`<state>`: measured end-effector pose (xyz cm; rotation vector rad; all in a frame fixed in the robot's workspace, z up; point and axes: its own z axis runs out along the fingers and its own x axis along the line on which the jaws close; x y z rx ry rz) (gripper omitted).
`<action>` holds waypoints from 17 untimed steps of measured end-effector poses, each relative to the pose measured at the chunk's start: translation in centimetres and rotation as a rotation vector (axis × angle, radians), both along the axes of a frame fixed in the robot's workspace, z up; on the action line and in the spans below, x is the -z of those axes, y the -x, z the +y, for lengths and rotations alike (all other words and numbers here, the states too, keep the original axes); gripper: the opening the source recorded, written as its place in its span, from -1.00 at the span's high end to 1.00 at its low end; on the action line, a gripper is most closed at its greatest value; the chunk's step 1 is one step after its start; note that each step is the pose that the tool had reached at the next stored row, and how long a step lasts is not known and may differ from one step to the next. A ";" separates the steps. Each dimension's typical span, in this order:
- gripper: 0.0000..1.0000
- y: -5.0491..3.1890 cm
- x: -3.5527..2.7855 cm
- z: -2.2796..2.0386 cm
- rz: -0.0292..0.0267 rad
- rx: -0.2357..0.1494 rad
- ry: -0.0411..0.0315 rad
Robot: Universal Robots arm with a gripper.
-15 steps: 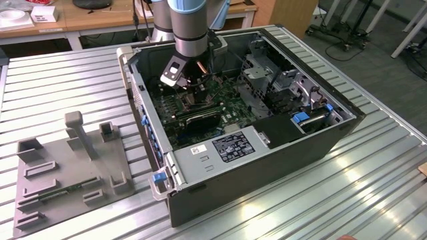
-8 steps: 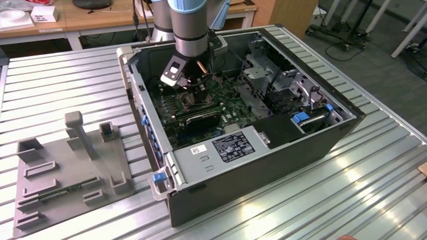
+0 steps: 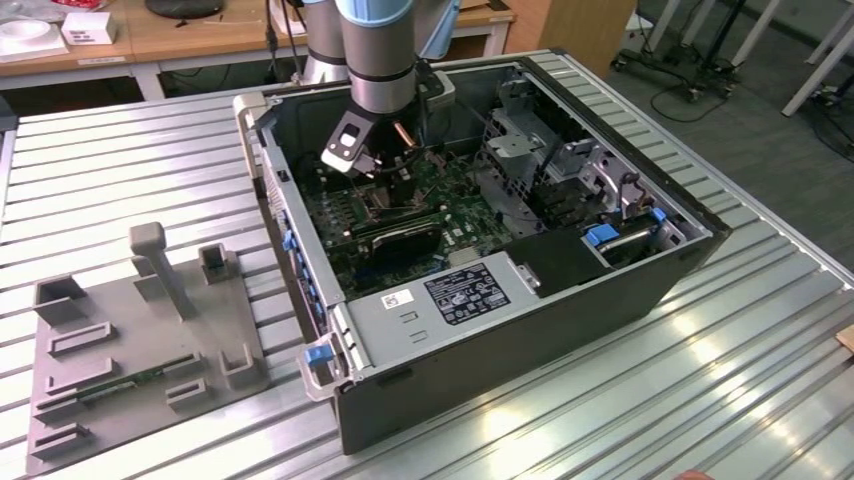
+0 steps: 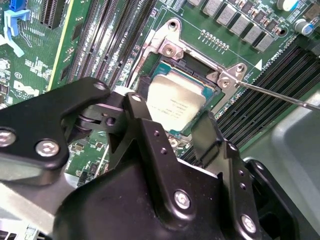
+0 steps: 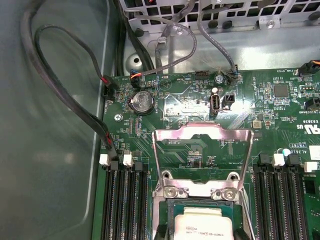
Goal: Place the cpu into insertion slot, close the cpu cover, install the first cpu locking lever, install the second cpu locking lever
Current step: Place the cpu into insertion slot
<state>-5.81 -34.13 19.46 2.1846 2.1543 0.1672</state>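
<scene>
The cpu [image 4: 175, 100], a pale square chip, lies flat in the insertion slot [image 4: 176, 64] on the green board; in the first wrist view the cpu [image 5: 204, 224] sits in the insertion slot [image 5: 172, 207] too. My gripper [image 4: 173, 112] straddles it, with one black fingertip [image 4: 139, 102] at each of two opposite edges, closed on it and holding it. In the first wrist view my gripper [image 5: 201, 232] is hardly in view. The silvery cpu cover [image 5: 202, 134] is swung open, away from the socket. A thin locking lever [image 4: 280, 97] sticks out, unlatched. In the exterior view my gripper [image 3: 383, 178] reaches down inside the open computer case.
Long black memory slots [image 5: 122, 200] flank the socket on both sides. Black cables [image 5: 65, 100] loop along the case wall. A power supply box [image 3: 454, 295] and drive cage [image 3: 587, 190] crowd the case. A grey fixture plate [image 3: 134, 340] lies on the slatted table.
</scene>
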 end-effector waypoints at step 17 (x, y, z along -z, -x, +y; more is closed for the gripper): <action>-0.22 -0.04 0.00 0.00 0.0000 0.000 0.0000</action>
